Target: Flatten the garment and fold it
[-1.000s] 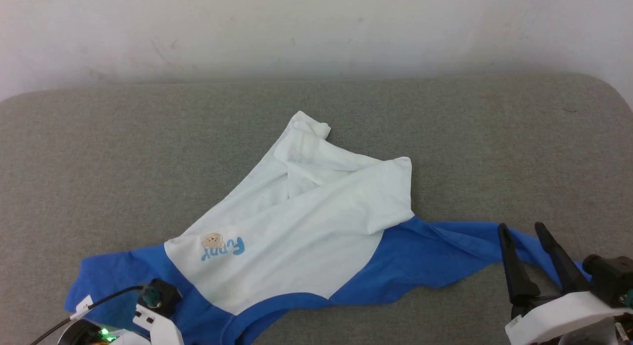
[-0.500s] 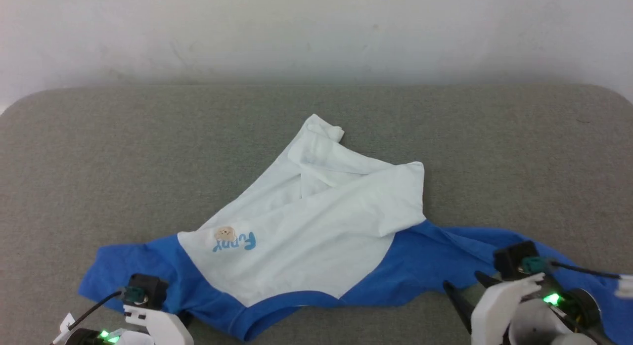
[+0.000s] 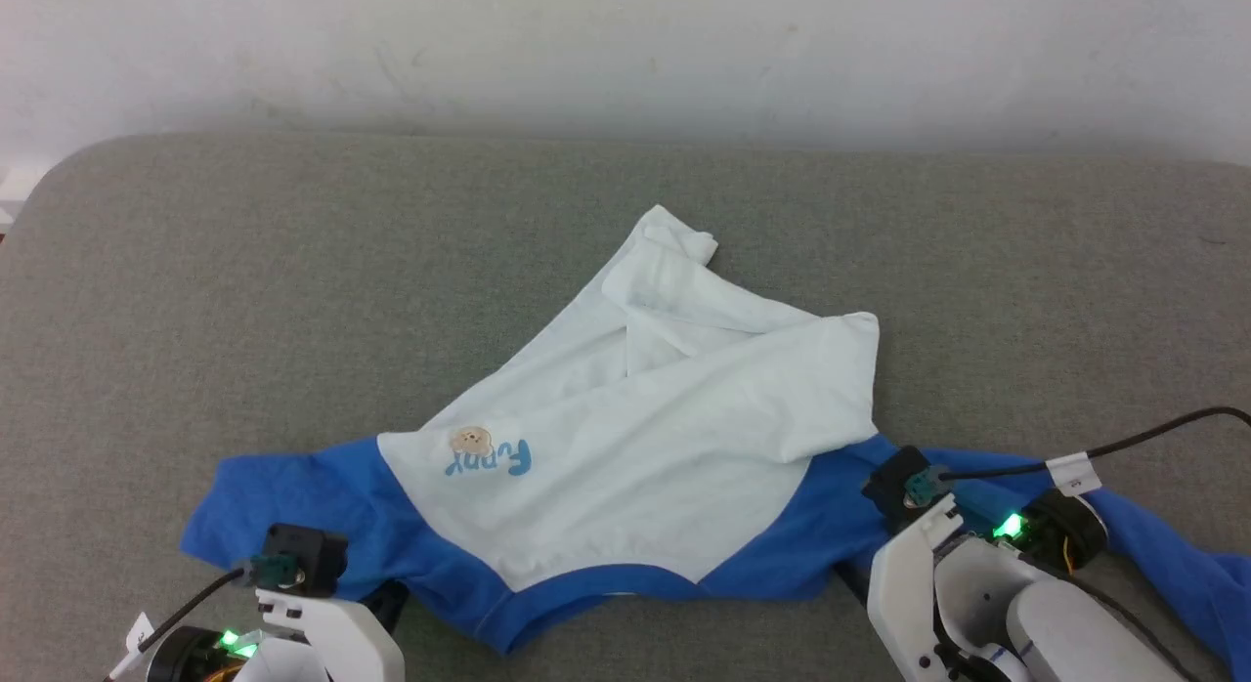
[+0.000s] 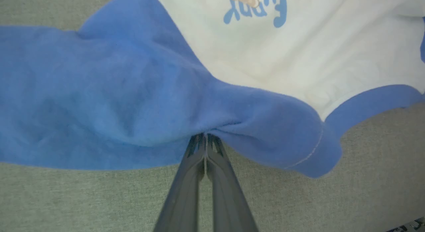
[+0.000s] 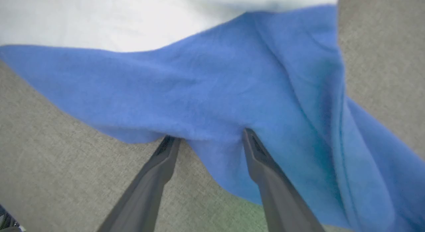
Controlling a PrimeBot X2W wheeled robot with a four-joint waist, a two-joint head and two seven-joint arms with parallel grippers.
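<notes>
The garment (image 3: 635,438) lies crumpled on a grey cushion, white body bunched toward the back, blue sleeves spread left and right, and the beige patch with blue lettering (image 3: 489,450) at its left front. In the left wrist view my left gripper (image 4: 204,139) is shut on a pinch of the blue left sleeve (image 4: 99,102). My right gripper (image 5: 209,135) is open, its two fingertips at the front edge of the blue right sleeve (image 5: 232,82), with fabric bulging between them. In the head view both wrists cover their fingers.
The grey cushion (image 3: 244,301) spreads wide around the garment, with a pale wall (image 3: 625,47) behind it. The right sleeve's end (image 3: 1187,575) trails off toward the lower right corner. A black cable (image 3: 1153,433) arcs over my right wrist.
The camera has shifted. My right gripper, standing upright and open by the right sleeve's end a second ago, has turned over and moved in along that sleeve toward the body. The left stays on its sleeve.
</notes>
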